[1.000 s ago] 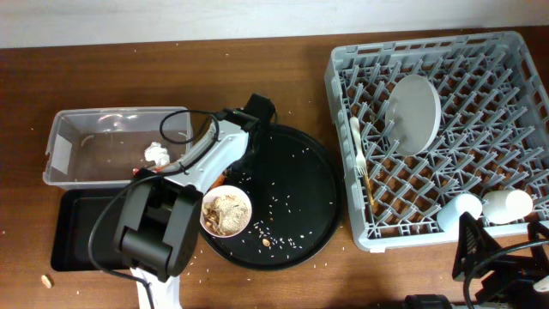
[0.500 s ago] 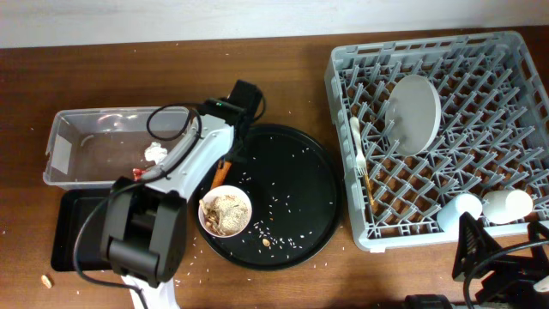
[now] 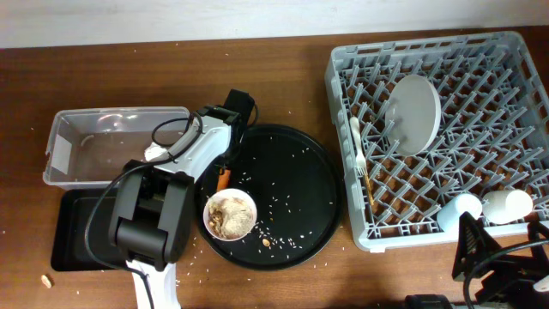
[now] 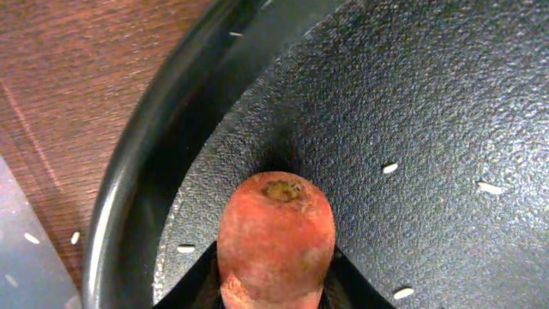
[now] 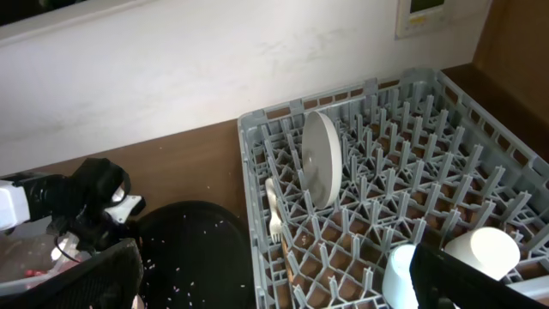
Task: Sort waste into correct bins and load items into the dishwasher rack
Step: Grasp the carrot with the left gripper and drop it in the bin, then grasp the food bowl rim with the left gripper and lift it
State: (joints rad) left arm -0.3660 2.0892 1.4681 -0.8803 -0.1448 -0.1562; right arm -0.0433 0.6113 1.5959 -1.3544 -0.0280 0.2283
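My left gripper is shut on the orange carrot stick, which lies on the round black tray near its left rim; it also shows in the overhead view. A white bowl with brownish food scraps and rice stands on that tray in front. The clear tub holds crumpled white paper; the shallow black tray lies in front of it. The grey rack holds the plate, fork, chopsticks and two cups. My right gripper is open and empty near the rack's front.
Rice grains are scattered over the round tray and on the wooden table. A small scrap lies on the table at the front left. My left arm covers part of the shallow black tray. A wall runs along the back.
My left arm has moved down a little and settled its jaws round the carrot at the tray's left rim. The bowl has shifted slightly. The right arm has not moved.
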